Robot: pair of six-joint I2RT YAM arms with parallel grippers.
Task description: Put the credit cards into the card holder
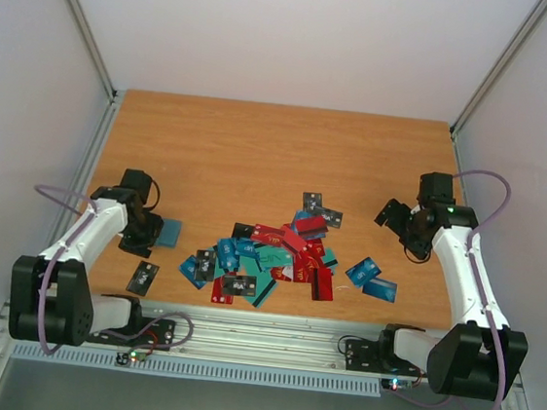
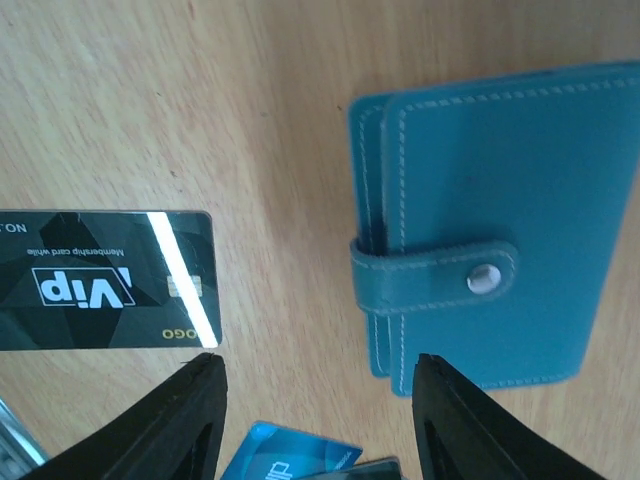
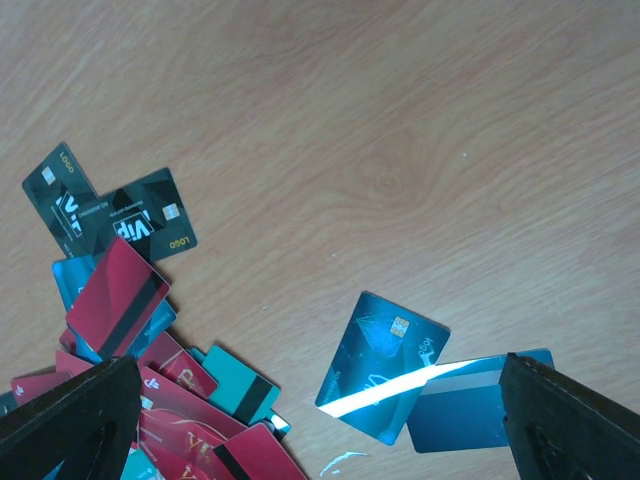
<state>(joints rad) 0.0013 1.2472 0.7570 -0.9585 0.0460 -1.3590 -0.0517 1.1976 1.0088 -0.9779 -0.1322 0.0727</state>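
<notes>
Arm poses over the wooden table, seen from above and from each wrist. We see the left arm reaching forward from its base along the table's left side, wrist turned downward, so that the left gripper hangs over bare wood. Its two fingers stand apart and grip nothing. The card holder lies flat and snapped closed just beyond the fingertips, with a black VIP card beside it. We see the right arm reaching forward and bending inward at the wrist. The right gripper is spread wide and empty over bare wood beyond two blue cards at the right fringe of the credit cards. These lie in a loose, overlapping pile of red, teal, blue and black at the table's near middle, to the right of the card holder.
</notes>
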